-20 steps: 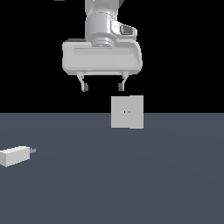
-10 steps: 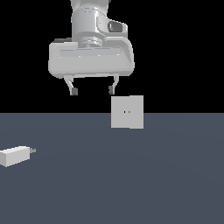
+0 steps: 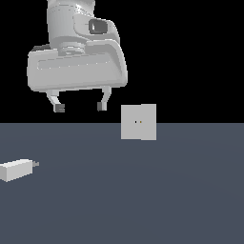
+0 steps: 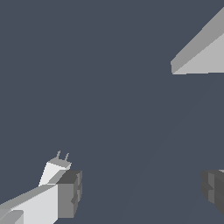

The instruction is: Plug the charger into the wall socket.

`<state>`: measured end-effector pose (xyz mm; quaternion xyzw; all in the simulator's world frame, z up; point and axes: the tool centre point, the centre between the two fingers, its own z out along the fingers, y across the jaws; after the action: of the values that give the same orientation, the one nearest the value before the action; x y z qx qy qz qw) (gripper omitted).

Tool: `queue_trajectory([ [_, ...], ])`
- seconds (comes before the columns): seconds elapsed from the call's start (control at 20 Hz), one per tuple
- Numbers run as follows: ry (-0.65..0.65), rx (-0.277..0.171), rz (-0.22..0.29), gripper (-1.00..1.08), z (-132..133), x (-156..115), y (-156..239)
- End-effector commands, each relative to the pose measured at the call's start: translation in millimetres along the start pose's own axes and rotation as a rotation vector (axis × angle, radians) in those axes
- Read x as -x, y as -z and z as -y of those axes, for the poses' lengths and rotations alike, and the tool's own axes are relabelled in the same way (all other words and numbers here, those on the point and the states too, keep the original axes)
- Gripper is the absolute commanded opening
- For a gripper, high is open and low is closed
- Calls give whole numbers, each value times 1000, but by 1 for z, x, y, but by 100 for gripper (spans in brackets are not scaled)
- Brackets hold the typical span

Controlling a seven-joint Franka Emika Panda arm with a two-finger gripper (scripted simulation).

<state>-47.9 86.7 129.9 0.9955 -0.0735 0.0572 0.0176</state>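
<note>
My gripper (image 3: 80, 106) hangs up high, wide open, with nothing in it.

I see the charger (image 3: 17, 169) lying on the grey floor (image 3: 143, 200), far to the exterior view's left, prongs pointing right. The wall socket (image 3: 138, 122) stands upright, well apart from it.

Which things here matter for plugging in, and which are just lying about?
Job:
charger, on the floor at the exterior view's left
wall socket, upright
gripper, fingers open, empty

Lying about:
nothing else in view but the bare floor
</note>
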Motion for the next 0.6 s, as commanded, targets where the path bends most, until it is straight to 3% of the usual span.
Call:
queue_trajectory([
  [0.0, -27, 1, -19, 100, 9, 7, -4],
  [0.55, -128, 12, -88, 100, 45, 27, -23],
])
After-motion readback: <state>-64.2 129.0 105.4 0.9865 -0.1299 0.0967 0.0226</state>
